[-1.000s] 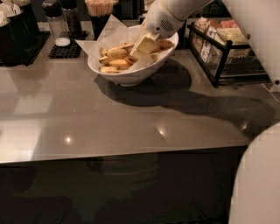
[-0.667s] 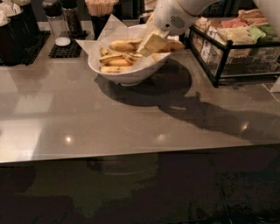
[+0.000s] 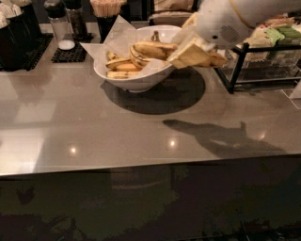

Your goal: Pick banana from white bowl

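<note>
The white bowl, lined with white paper, stands on the grey counter at the back centre. Several shorter bananas lie in its left half. My gripper comes in from the upper right and hangs over the bowl's right rim. It is shut on the long freckled banana. The banana lies roughly level above the rim. Its left end sticks out over the bowl. Its dark right tip shows past the pale yellow pad. The middle of the banana is hidden behind that pad.
A black wire rack with packets stands right of the bowl, close under my arm. A black mat with shakers, a cup of sticks and dark containers line the back left. The counter's front edge runs across the middle.
My gripper has risen and moved right out of the bowl's inside, with the long banana now lifted off the pile. The view of the counter has stayed the same.
</note>
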